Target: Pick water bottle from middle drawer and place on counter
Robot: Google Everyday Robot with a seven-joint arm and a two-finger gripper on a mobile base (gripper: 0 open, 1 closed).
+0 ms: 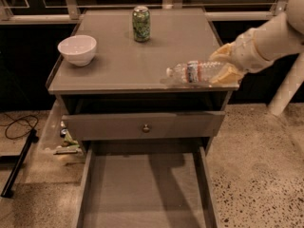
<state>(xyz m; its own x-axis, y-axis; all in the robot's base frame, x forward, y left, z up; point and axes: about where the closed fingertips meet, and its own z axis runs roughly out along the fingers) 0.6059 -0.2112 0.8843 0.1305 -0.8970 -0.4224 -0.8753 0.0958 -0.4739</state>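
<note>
The water bottle [195, 72] is a small clear bottle with a red-and-white label band. It lies on its side, cap pointing left, over the front right part of the counter [142, 56]. My gripper [227, 65] comes in from the right and is shut on the bottle's base end. I cannot tell whether the bottle touches the counter top or hangs just above it. The middle drawer [145, 189] is pulled out wide below, its flat grey floor bare.
A green soda can [141, 23] stands at the back middle of the counter. A white bowl [77, 49] sits at the left. A drawer front with a round knob [146, 127] stands slightly open above the middle drawer. Cables and clutter lie on the floor at left.
</note>
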